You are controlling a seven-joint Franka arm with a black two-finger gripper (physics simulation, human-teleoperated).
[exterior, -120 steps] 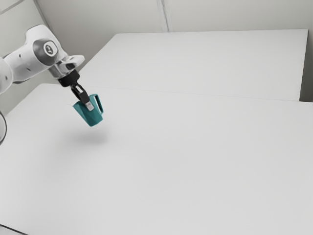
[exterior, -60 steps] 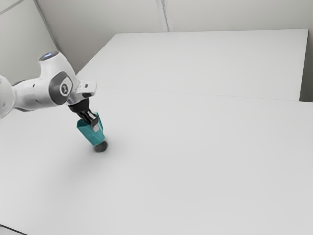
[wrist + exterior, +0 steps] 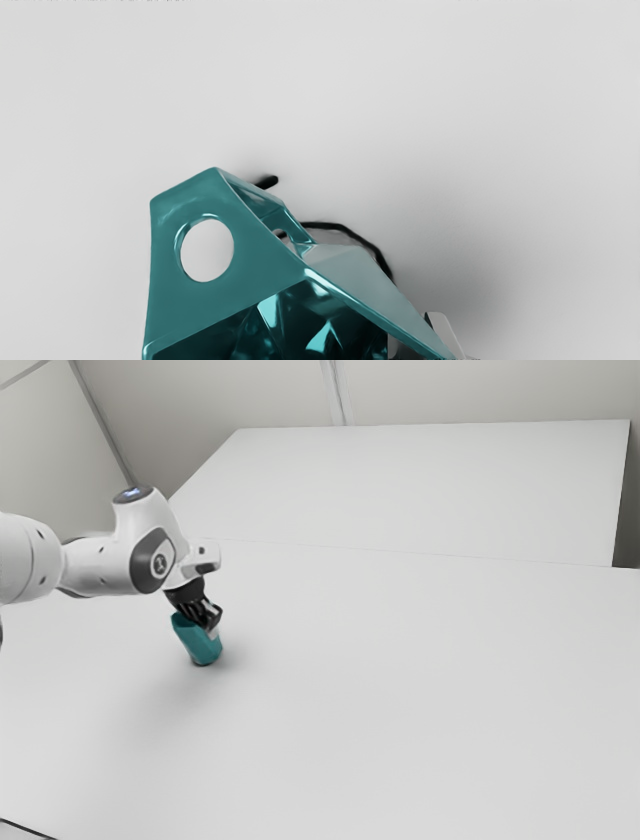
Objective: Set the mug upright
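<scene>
Teal mug has dropped to, or nearly to, the table, at eight o'clock in the exterior view, leaning toward eleven. Our tool pinches its wall; we should straighten it before releasing.

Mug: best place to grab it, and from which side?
I'd pinch its wall at the rim, coming from above on the mouth side: the mug leans, with its open mouth toward my hand, and the rim edge looks thin enough to straddle.
</scene>
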